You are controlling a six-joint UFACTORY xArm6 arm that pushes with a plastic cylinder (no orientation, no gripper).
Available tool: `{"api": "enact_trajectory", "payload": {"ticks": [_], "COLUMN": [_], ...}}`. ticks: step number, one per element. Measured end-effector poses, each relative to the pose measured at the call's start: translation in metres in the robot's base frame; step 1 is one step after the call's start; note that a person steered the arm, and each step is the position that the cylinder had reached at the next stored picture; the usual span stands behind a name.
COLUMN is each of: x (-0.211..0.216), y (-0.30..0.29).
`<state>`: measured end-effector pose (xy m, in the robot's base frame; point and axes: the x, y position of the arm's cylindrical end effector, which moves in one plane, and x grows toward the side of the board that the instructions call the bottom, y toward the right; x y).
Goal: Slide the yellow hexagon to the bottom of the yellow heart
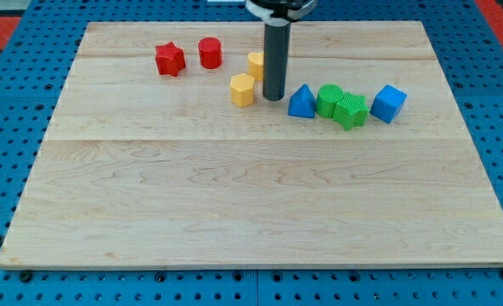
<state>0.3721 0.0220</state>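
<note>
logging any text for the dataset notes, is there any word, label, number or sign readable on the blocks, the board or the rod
None: no readable text anywhere in the camera view.
The light wooden board shows only grain.
The coloured blocks, such as the yellow hexagon block and the blue cube block, have plain faces.
The dark rod ending in my tip, just to the view's right of the hexagon, has no marking.
The blue perforated table has only holes.
</note>
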Motion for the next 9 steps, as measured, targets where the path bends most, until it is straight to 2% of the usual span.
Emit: {"api": "enact_trajectory", "payload": {"ticks": [1, 2, 3, 4, 5, 6, 8, 9], "x": [0.036, 0.013, -0.018, -0.026, -0.071, -0.085, -0.017, -0.006], "y": [-0.012, -0.036, -0.014, 0.001, 0.005, 0.005, 0.005, -0.070]}}
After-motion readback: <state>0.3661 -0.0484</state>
